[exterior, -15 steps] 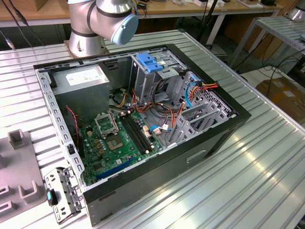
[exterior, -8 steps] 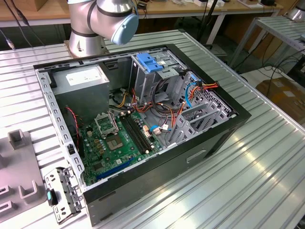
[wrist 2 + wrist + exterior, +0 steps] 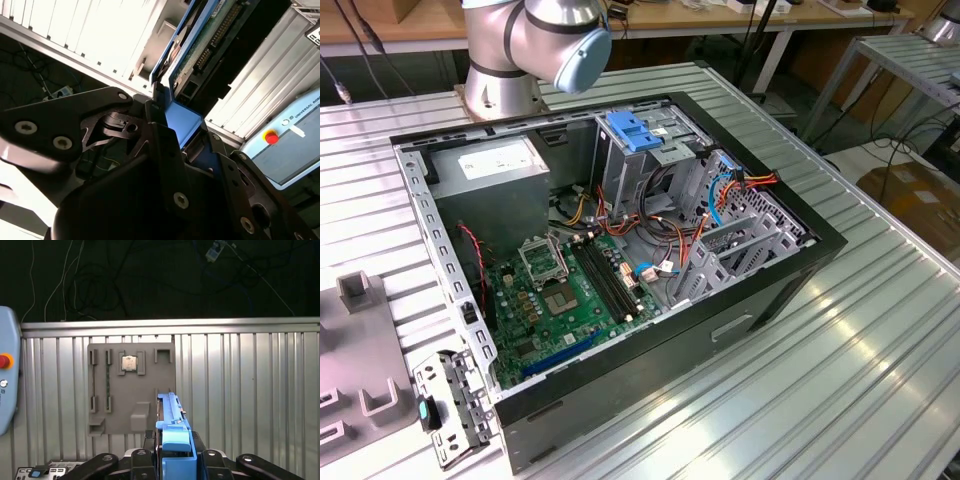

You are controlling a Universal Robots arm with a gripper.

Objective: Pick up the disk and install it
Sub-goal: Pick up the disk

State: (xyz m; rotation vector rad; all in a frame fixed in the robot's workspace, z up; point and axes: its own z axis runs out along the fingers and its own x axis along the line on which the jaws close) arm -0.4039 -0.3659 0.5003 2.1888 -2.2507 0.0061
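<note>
My gripper [image 3: 175, 452] is shut on the disk [image 3: 172, 415], a flat drive held edge-on between bright blue carrier rails. A blue end tab sits right between the dark fingers [image 3: 137, 460]. In the second wrist view the gripper [image 3: 176, 131] clamps the blue tab, and the disk [image 3: 210, 35] reaches away from it with its green circuit board showing. The disk hangs above the ribbed metal table [image 3: 250, 390], beside a grey fixture plate [image 3: 131, 417]. The open computer case [image 3: 770, 290] lies on its side in the exterior view.
The grey fixture plate carries a processor chip [image 3: 129, 362] and a memory stick [image 3: 107, 380]. A pendant with a red button [image 3: 270, 136] lies on the table. Inside the case are the motherboard [image 3: 570, 290], a power supply [image 3: 490, 170], a light-blue latch plate [image 3: 635, 130] and cables. The arm's base [image 3: 515, 55] stands behind the case.
</note>
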